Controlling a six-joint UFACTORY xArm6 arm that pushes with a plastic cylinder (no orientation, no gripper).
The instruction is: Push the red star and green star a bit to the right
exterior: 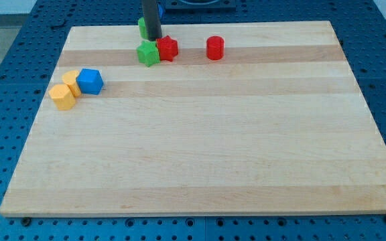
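Observation:
The green star and the red star sit side by side and touching near the view's top, left of centre, with the green one on the left. My tip stands just above the two stars, close to where they meet. The rod partly hides another green block behind it.
A red cylinder stands to the right of the red star. At the view's left a blue cube and two yellow blocks are clustered. The wooden board lies on a blue perforated table.

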